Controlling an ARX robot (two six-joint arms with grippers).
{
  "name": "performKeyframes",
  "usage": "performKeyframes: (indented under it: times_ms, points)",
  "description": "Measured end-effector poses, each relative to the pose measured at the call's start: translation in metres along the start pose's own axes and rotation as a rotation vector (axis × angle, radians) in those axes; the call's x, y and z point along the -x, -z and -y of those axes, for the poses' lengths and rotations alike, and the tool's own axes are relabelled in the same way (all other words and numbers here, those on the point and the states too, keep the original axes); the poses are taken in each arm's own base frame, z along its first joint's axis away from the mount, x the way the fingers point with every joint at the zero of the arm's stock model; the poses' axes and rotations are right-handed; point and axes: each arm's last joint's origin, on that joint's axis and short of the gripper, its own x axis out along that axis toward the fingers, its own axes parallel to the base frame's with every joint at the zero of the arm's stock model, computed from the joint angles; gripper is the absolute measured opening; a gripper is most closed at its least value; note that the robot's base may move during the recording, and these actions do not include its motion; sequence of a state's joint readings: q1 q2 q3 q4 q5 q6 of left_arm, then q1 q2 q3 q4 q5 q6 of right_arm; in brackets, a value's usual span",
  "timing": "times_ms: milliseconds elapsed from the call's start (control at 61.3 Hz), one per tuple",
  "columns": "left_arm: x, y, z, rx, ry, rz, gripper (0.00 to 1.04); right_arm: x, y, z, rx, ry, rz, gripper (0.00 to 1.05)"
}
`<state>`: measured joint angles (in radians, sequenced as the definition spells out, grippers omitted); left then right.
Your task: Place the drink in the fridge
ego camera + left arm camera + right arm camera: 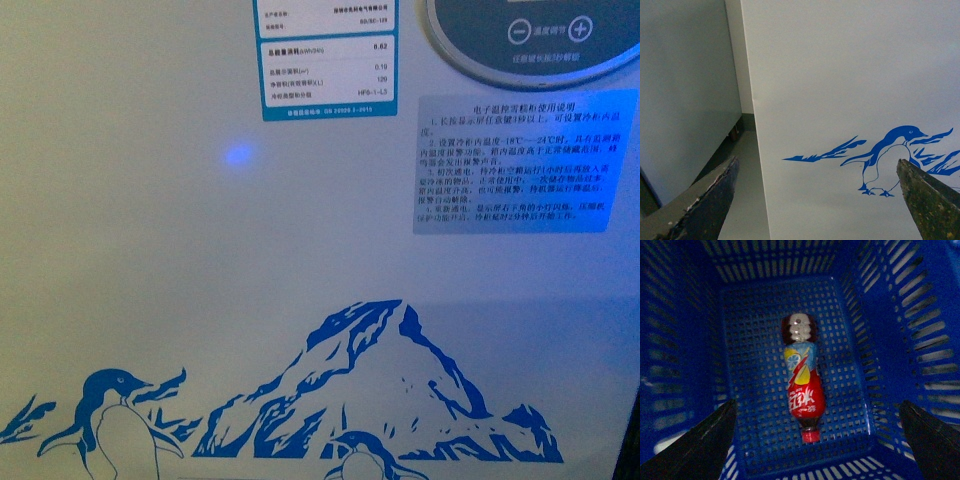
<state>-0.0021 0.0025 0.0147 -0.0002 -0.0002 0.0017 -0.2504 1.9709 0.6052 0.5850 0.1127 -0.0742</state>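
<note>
White chest fridge fills the front view: its front wall carries a blue penguin-and-mountain picture low down, an oval grey display at the upper edge, a pale-blue instruction sticker just under the display, and a blue-bordered rating label beside the display. No arm shows in this view. The left claw hangs close to the fridge wall near a corner, facing a blue penguin print; its dark worn fingers are spread wide apart with nothing between them. Beyond the fridge corner stand a plain pale cabinet panel and a strip of grey floor. The drink, a small dark-liquid plastic bottle with a red cap and a red, light-blue and yellow label, lies flat on the bottom of a blue slotted plastic basket, not in the fridge. The right claw hovers above the basket, looking down on the bottle, fingers wide apart, clear of the bottle. Where the basket sits relative to the fridge cannot be told.
</note>
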Motion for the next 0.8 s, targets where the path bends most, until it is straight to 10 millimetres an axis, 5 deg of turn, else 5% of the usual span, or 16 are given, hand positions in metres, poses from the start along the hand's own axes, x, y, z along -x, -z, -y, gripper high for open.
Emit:
performKeyframes:
  times_ms: [82, 440, 799]
  points:
    - [0.0, 0.0, 0.0, 0.0, 0.0, 0.0, 0.97, -0.047, 0.009, -0.006, 0.01, 0.039, -0.068, 0.97]
    - [0.0, 0.0, 0.0, 0.0, 0.0, 0.0, 0.97, -0.157, 0.049, -0.026, -0.09, 0.074, -0.225, 0.97]
    - [0.0, 0.0, 0.0, 0.0, 0.0, 0.0, 0.97, -0.208, 0.065, -0.027, -0.157, 0.106, -0.262, 0.97]
